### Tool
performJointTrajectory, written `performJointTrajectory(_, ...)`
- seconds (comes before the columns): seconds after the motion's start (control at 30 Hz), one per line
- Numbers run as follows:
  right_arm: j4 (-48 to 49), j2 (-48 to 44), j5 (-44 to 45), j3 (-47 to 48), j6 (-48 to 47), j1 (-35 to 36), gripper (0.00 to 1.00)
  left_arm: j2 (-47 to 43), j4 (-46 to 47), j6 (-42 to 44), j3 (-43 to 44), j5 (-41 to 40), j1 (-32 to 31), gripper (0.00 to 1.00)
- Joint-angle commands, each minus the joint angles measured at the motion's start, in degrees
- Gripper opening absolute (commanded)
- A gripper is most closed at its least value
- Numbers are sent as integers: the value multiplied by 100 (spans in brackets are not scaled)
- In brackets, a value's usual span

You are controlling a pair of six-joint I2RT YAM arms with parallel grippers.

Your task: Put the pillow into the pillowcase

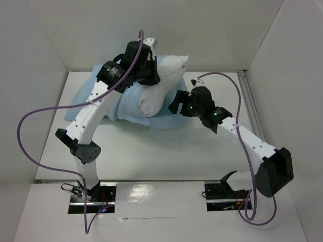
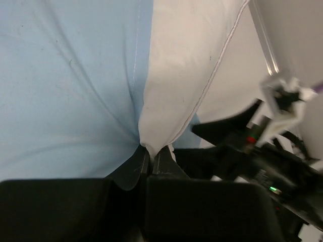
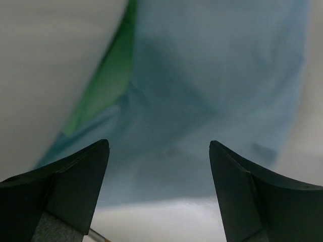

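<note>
Fingers of my left tool (image 2: 150,154) pinch shut on a seam of the white pillow (image 2: 186,65), pale blue pillowcase (image 2: 65,85) touching it beside the tips, while my right tool (image 3: 157,146) gapes wide just short of that blue cloth.

The pillow (image 1: 169,68) is plain white. The pillowcase (image 1: 127,104) is plain light blue, without any pattern. The surface (image 1: 151,146) is white. The arms (image 1: 88,113) are white with black joints, the fingers (image 3: 65,191) are black, and the cables (image 1: 18,131) are purple. Small green lights (image 1: 215,115) glow on the right arm (image 1: 252,143).
</note>
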Motion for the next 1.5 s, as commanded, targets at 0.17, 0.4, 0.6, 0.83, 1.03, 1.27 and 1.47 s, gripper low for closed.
performJointTrajectory(0.17,2131,1269,370,281,389,291,83,-253,502,-506,137,878,-349,0)
performJointTrajectory(0.4,2369,2331,1877,492,722,669,92,-437,554,-620,137,1001,-350,0)
performJointTrajectory(0.6,2176,3168,2558,914,1197,740,72,-551,669,-726,190,1299,-236,0)
performJointTrajectory(0.83,1807,3284,3132,889,1513,653,45,-876,783,-726,5,1370,-16,0)
performJointTrajectory(1.03,4222,2457,2007,-500,847,582,91,-982,905,-779,-109,1475,142,0)
performJointTrajectory(1.27,4278,2930,1917,-54,1196,582,98,-982,906,-779,-109,1634,195,0)
performJointTrajectory(1.47,2018,3626,2866,977,1927,582,37,-1088,959,-831,-180,1634,309,0)
